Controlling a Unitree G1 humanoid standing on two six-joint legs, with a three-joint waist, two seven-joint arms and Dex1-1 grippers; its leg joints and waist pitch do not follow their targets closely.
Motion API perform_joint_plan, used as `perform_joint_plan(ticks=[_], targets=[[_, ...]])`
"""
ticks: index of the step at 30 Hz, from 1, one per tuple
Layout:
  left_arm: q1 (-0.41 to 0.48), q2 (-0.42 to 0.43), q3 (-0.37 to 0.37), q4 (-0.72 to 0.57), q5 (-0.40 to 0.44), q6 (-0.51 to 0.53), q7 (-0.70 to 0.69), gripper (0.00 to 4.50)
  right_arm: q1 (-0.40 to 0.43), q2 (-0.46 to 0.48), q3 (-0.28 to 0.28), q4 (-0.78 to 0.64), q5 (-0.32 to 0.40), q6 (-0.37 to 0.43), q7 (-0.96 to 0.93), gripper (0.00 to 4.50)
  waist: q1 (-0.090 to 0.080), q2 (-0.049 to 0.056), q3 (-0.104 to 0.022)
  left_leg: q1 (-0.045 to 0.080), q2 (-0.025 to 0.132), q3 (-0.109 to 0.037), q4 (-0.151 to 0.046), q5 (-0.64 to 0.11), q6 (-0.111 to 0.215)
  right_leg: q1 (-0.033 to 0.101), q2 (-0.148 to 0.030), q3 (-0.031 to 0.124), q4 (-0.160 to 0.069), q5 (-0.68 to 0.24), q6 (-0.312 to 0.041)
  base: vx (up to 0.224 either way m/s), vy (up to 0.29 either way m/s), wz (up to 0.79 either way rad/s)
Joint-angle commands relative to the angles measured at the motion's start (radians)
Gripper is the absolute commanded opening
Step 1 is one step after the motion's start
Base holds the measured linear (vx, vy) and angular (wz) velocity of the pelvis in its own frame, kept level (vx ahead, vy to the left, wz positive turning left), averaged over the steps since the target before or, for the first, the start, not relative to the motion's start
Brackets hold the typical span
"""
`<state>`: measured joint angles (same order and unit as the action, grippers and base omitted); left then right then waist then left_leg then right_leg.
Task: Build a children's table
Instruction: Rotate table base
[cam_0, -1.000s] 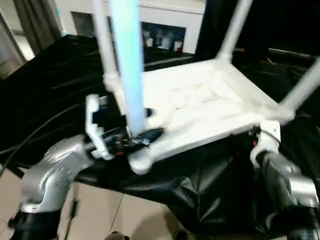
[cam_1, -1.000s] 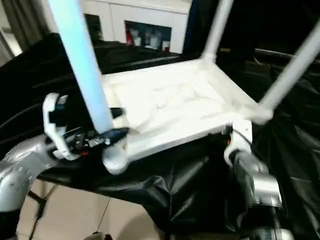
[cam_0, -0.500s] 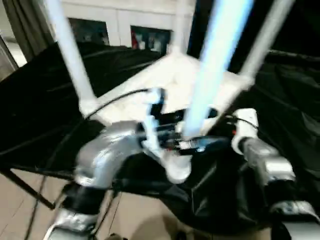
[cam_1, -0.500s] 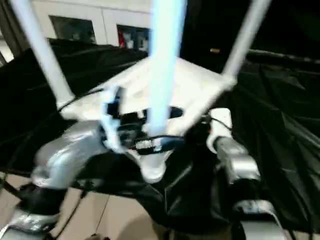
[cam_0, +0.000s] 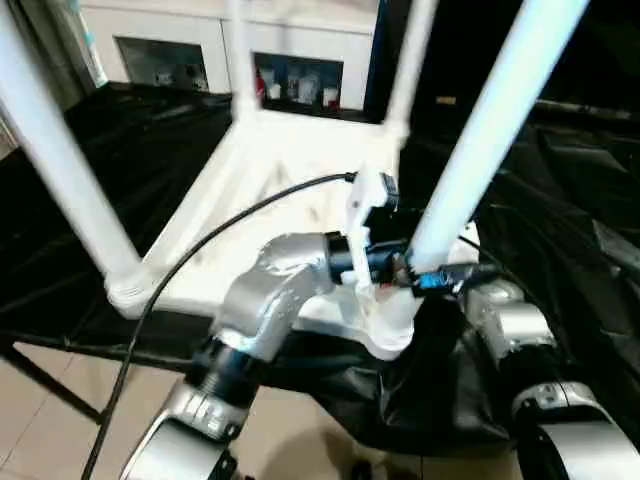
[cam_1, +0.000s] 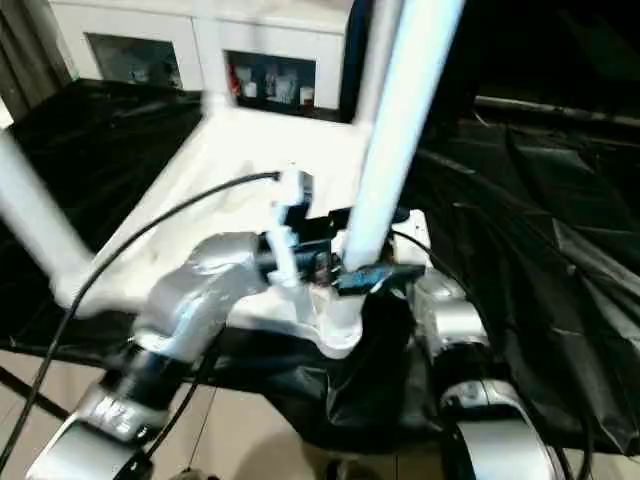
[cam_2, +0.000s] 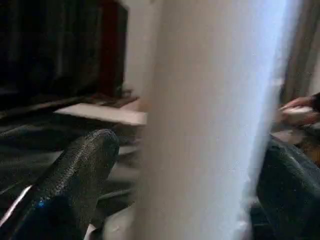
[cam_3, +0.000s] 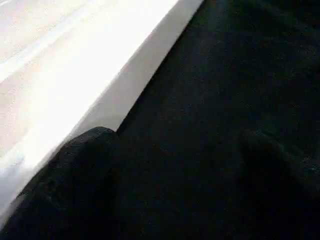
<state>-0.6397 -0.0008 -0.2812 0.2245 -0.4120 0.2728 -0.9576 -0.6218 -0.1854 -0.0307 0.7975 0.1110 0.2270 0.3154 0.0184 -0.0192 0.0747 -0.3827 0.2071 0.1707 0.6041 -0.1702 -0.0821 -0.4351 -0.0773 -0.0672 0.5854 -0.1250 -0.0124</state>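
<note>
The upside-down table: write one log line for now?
white plastic table: upside-down, legs up | left gripper: around near white tube leg | black sheet: underneath

head eyes look down over table leg; wrist views sit close.

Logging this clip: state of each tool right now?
Left tool: fingers either side of a white table leg, wide apart; hold not certain.
Right tool: open, beside the tabletop edge, holding nothing visible.
</note>
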Motion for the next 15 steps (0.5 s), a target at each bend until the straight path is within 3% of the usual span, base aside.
perform_joint_plan(ticks=[1, 5, 10, 12, 15], targets=[[-0.029, -0.012, -0.019, 0.046, 0.052, -0.041, 0.027, 4.5, -0.022, 0.027, 0.025, -0.002, 0.009, -0.026, 0.064, 4.46, 0.014, -0.004, -0.088, 0.008, 0.003, 0.005, -0.067, -0.269, 0.034, 0.07, -0.043, 0.022, -0.077, -0.411, -0.14, 0.0, 0.0, 0.0], [-0.052, -0.002, -0.015, 0.112, 0.112, -0.091, 0.072, 4.5, -0.029, 0.02, 0.021, 0.026, -0.015, -0.049, 0.035, 4.46, 0.021, -0.002, -0.093, 0.007, 0.006, 0.005, -0.065, -0.23, 0.041, 0.074, -0.046, 0.023, -0.07, -0.355, -0.165, 0.0, 0.0, 0.0], [-0.073, 0.039, -0.009, 0.185, 0.19, -0.143, 0.131, 4.5, -0.044, -0.015, -0.041, 0.04, 0.006, -0.087, -0.019, 4.46, 0.026, -0.001, -0.092, 0.011, 0.004, 0.008, -0.064, -0.235, 0.046, 0.072, -0.044, 0.025, -0.067, -0.339, -0.179, 0.0, 0.0, 0.0], [-0.074, 0.057, -0.01, 0.206, 0.219, -0.157, 0.148, 4.5, -0.037, -0.034, -0.053, 0.024, 0.01, -0.087, -0.008, 4.46, 0.027, -0.002, -0.09, 0.01, 0.004, 0.008, -0.065, -0.247, 0.045, 0.072, -0.044, 0.023, -0.07, -0.37, -0.169, 0.0, 0.0, 0.0], [-0.061, 0.083, 0.001, 0.222, 0.247, -0.164, 0.175, 4.5, -0.006, -0.083, -0.071, -0.027, 0.02, -0.081, 0.035, 4.46, 0.029, -0.005, -0.087, 0.014, -0.001, 0.008, -0.064, -0.278, 0.038, 0.07, -0.041, 0.019, -0.08, -0.459, -0.127, 0.0, 0.0, 0.0]])
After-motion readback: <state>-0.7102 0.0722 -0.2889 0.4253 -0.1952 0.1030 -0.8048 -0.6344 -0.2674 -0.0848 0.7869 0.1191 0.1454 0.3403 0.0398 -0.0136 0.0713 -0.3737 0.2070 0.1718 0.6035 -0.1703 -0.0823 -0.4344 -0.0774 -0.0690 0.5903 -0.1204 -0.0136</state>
